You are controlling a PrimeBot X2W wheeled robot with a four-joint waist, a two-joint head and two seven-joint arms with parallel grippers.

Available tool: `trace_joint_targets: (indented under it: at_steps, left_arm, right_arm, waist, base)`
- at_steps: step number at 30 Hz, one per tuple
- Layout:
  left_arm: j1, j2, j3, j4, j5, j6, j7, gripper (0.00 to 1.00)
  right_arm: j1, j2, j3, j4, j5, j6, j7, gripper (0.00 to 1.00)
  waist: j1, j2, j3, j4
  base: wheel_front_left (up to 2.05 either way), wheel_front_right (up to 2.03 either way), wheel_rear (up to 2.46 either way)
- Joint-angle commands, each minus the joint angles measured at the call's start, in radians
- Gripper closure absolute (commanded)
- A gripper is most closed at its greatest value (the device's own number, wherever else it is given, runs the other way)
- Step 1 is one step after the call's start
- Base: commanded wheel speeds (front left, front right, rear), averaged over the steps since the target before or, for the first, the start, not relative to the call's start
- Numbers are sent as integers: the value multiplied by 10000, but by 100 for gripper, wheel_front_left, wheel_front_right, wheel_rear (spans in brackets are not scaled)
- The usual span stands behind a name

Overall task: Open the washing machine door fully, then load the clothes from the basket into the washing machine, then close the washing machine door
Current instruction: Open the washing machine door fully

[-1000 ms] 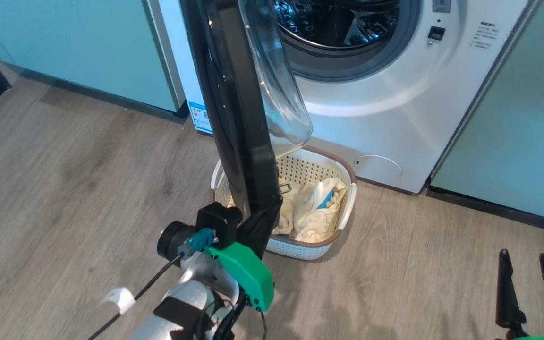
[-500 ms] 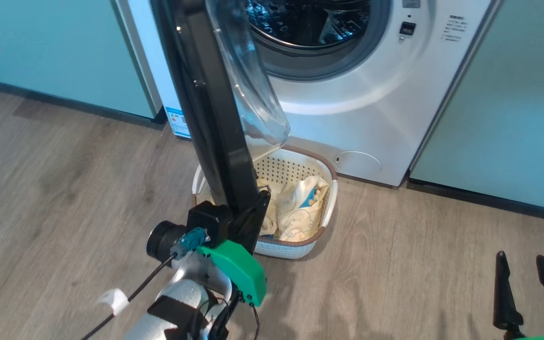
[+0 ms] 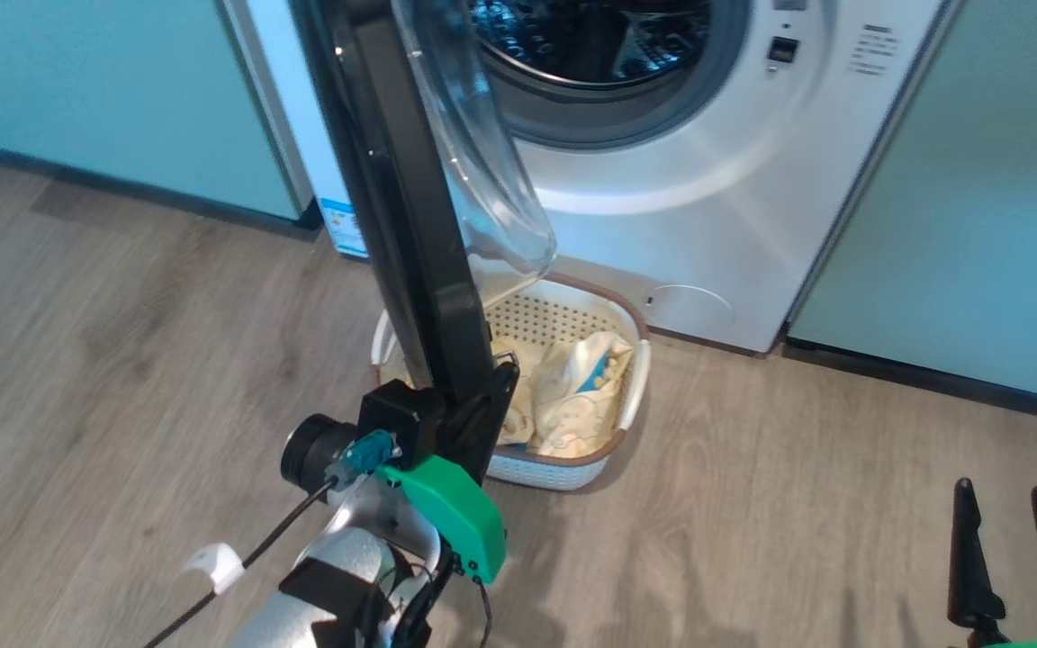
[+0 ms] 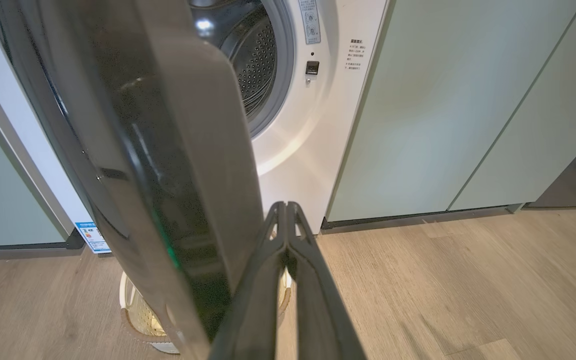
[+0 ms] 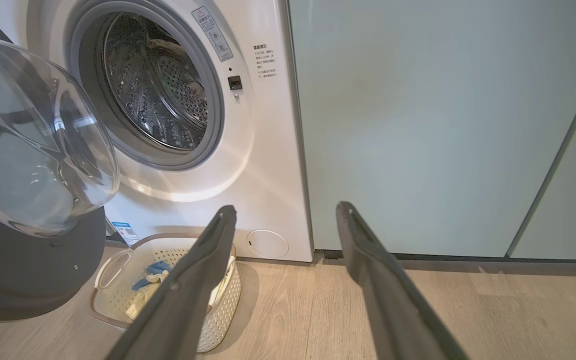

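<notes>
The washing machine point(image 3: 707, 180) stands with its steel drum point(image 5: 153, 85) exposed. The washing machine door point(image 3: 401, 207) is swung out and seen edge-on, glossy black, its clear glass bowl point(image 3: 482, 162) facing the drum. The cream basket point(image 3: 545, 470) sits on the floor below the door, holding the pale yellow clothes point(image 3: 577, 396) with a bit of blue. My left gripper point(image 3: 496, 396) is shut with nothing between its fingers; in the left wrist view the left gripper point(image 4: 284, 207) lies against the door's point(image 4: 168, 175) lower edge on the drum side. My right gripper point(image 5: 286, 210) is open at the lower right, right gripper point(image 3: 1014, 558) well clear of the basket.
Pale green cabinets point(image 3: 978, 225) flank the machine on both sides. A round service flap point(image 3: 689, 306) sits low on the machine's front. Wooden floor point(image 3: 798, 504) stretches between the basket and my right gripper.
Most of the head picture has shifted a little to the left, so the camera moved. The door and the basket have shifted left, while my right gripper keeps its place in the picture.
</notes>
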Motion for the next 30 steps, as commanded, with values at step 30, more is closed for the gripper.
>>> trace_joint_targets:
  at_steps: [30]
  left_arm:
    - [-142, 232, 689, 237, -136, 688, -764, 100]
  right_arm:
    - [-354, -127, 121, -187, -186, -29, -95, 0]
  waist:
    - [0, 0, -66, 3098]
  base:
    - [0, 0, 0]
